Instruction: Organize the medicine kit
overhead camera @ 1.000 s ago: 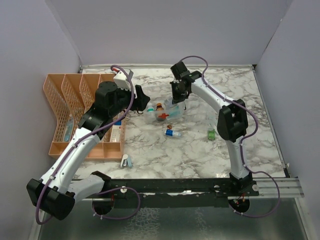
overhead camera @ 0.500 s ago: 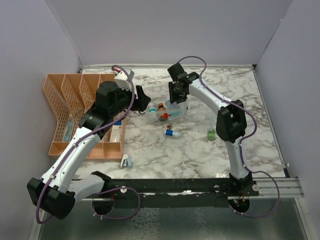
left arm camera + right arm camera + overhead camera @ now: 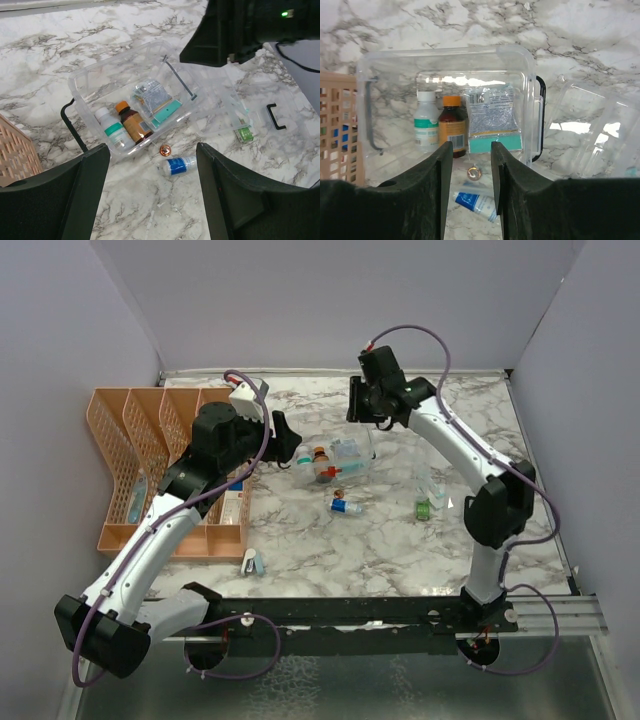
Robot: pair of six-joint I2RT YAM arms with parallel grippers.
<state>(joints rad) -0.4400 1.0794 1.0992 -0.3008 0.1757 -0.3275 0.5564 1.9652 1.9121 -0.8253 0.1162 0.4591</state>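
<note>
The medicine kit (image 3: 345, 462) is a clear box standing open on the marble, also in the left wrist view (image 3: 95, 80) and the right wrist view (image 3: 445, 56). It holds a white bottle (image 3: 112, 131), an amber bottle (image 3: 134, 122) and a sachet (image 3: 156, 100). Its clear lid (image 3: 260, 102) with a black handle lies apart to the right. A blue-white tube (image 3: 179, 165) and a small copper disc (image 3: 165, 149) lie in front of the box. My left gripper (image 3: 288, 433) is open and empty left of the box. My right gripper (image 3: 362, 418) is open and empty, raised behind it.
An orange lattice organizer (image 3: 150, 455) with boxes in it stands at the left. A green packet (image 3: 423, 508) lies by the lid. A small white and blue item (image 3: 252, 560) lies near the front. Walls enclose the back and both sides.
My right gripper has pulled up and back from the box toward the far wall, and its arm has swung right. The left arm has not moved.
</note>
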